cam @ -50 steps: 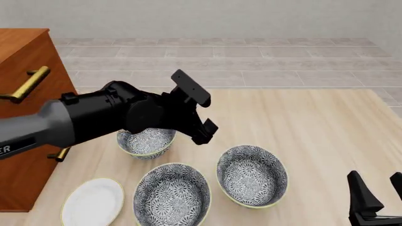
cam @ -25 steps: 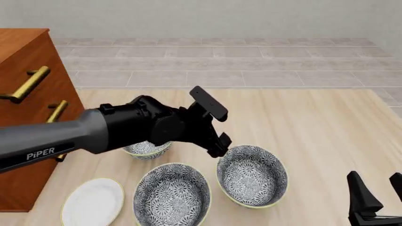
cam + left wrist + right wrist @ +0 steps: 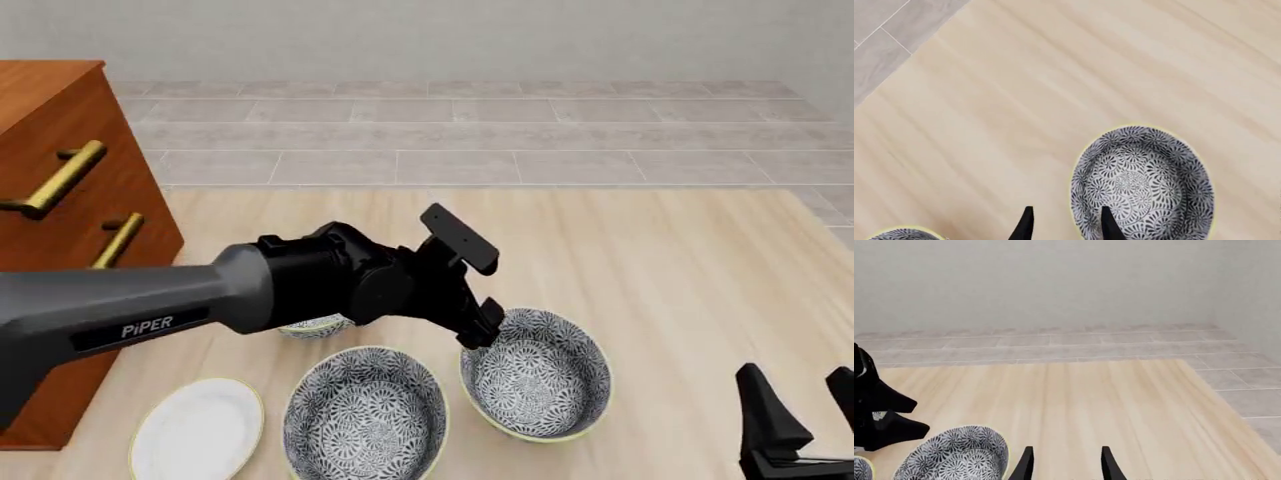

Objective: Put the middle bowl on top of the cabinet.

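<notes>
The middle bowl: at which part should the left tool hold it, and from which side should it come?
Best to take the middle bowl by its thin rim on the far-left side, coming down from above with one finger inside and one outside. It stands upright and open and looks too wide to span. In the left wrist view the open left tool lines up across that rim.

The middle bowl [image 3: 537,372] wears a dark grey-and-white floral pattern with a thin pale yellow-green rim, as do the wider bowl [image 3: 366,415] and the smaller bowl [image 3: 316,326]. The plate [image 3: 198,432] is white. The cabinet [image 3: 54,120] is reddish-brown with brass handles [image 3: 56,180]. The bench [image 3: 667,260] is pale wood; black fingers [image 3: 1026,227].
</notes>
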### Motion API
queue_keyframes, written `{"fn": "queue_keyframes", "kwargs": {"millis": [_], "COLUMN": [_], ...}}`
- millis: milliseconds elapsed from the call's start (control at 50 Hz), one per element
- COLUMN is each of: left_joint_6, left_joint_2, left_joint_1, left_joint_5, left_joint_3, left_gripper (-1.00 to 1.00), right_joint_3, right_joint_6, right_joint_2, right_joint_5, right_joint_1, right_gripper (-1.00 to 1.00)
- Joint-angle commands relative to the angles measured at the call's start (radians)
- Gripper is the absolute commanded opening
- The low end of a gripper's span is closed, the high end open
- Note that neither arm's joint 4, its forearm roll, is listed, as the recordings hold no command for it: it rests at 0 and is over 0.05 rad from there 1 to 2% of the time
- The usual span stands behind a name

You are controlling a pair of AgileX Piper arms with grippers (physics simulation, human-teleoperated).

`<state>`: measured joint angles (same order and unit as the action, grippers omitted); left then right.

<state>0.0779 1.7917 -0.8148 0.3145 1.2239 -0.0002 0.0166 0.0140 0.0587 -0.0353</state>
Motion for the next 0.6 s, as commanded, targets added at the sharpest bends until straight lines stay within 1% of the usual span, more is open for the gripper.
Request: {"fn": "queue_keyframes", "kwargs": {"millis": [20,260,360,440,540,600], "left_joint_6": [-0.033,-0.079,-0.083,-0.090,-0.110,-0.108], "left_joint_2": [0.026,0.035,0.045,0.053,0.064,0.072], "left_joint_1": [-0.016,-0.037,-0.037,-0.041,-0.049,-0.044], "left_joint_5": [-0.017,-0.032,-0.045,-0.052,-0.065,-0.073], "left_joint_3": [0.000,-0.002,-0.009,-0.010,-0.014,-0.016], "left_gripper": [1.00,1.00,1.00,1.00,1.00,1.00], "right_joint_3": [0.000,0.000,0.000,0.000,0.000,0.000], "right_joint_6": [0.001,0.002,0.003,0.007,0.007,0.008], "right_joint_2": [-0.002,0.040,0.031,-0.005,-0.012,-0.013], "right_joint_5": [0.005,-0.034,-0.025,0.012,0.016,0.018], "right_joint_1": [0.001,0.000,0.000,-0.003,-0.004,-0.004], "right_gripper": [1.00,1.00,1.00,1.00,1.00,1.00]}}
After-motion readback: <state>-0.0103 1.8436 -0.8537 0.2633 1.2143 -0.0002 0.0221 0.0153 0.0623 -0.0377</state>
